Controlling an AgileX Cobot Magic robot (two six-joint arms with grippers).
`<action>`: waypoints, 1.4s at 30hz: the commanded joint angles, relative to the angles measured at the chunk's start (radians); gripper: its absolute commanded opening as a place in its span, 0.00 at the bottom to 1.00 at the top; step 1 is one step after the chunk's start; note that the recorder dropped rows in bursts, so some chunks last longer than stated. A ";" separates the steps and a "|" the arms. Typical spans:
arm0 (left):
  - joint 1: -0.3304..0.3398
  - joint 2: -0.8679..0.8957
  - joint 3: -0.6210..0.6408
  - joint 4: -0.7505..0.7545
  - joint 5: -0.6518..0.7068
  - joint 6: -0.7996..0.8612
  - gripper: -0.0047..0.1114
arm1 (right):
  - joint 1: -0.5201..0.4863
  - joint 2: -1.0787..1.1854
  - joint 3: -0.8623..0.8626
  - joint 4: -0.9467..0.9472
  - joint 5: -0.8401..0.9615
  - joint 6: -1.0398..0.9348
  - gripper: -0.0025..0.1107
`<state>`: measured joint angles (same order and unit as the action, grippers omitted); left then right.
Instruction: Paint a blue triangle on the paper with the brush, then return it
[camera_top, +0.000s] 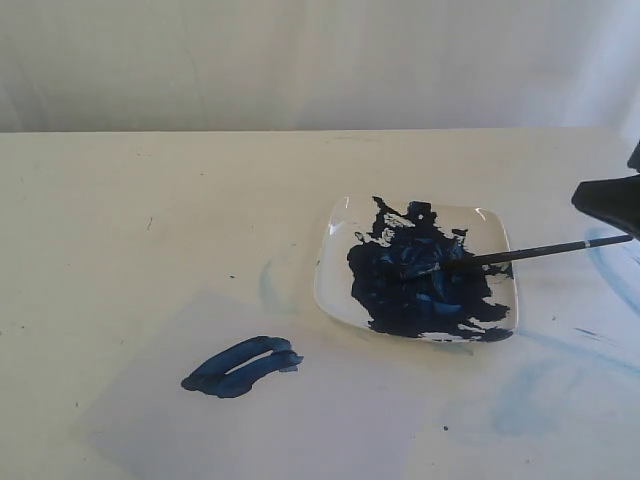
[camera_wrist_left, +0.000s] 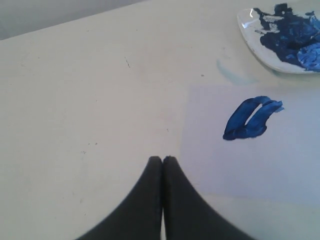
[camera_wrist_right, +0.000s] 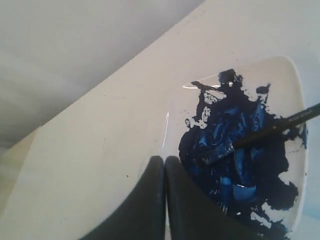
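Presently we list: brush (camera_top: 520, 254), lying in the plate (camera_top: 335, 280) toward the worktop's (camera_top: 150, 200) right edge, handle overhanging; blue triangle (camera_top: 243, 367) on paper (camera_top: 330, 420). Left fingers (camera_wrist_left: 145, 200), right fingers (camera_wrist_right: 150, 200): clenched, empty. Hazard, we judge: right fingers knocking the handle, flicking paint.

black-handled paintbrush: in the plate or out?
In. The black-handled paintbrush lies with its bristle tip in the blue paint on the white square plate, handle over the rim. Right gripper shut, empty.

The triangle (camera_top: 243, 367) is painted dark blue on pale greyish paper (camera_top: 330, 420), the white plate (camera_top: 335, 260) smeared dark blue, the brush (camera_top: 530, 251) handle black.
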<state>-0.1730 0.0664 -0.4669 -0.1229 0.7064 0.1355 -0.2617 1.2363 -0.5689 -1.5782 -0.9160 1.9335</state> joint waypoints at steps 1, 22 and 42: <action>-0.004 -0.007 0.007 -0.126 -0.129 -0.005 0.04 | -0.008 -0.214 0.024 -0.056 -0.025 -0.020 0.02; -0.004 -0.007 0.209 -0.182 -0.316 0.037 0.04 | -0.006 -0.775 0.024 -0.166 -0.196 0.160 0.02; -0.004 -0.007 0.361 -0.276 -0.386 0.274 0.04 | 0.229 -0.796 0.024 -0.166 -0.231 0.076 0.02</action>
<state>-0.1730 0.0664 -0.1272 -0.3414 0.3696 0.4023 -0.0487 0.4441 -0.5489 -1.7350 -1.1459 2.0304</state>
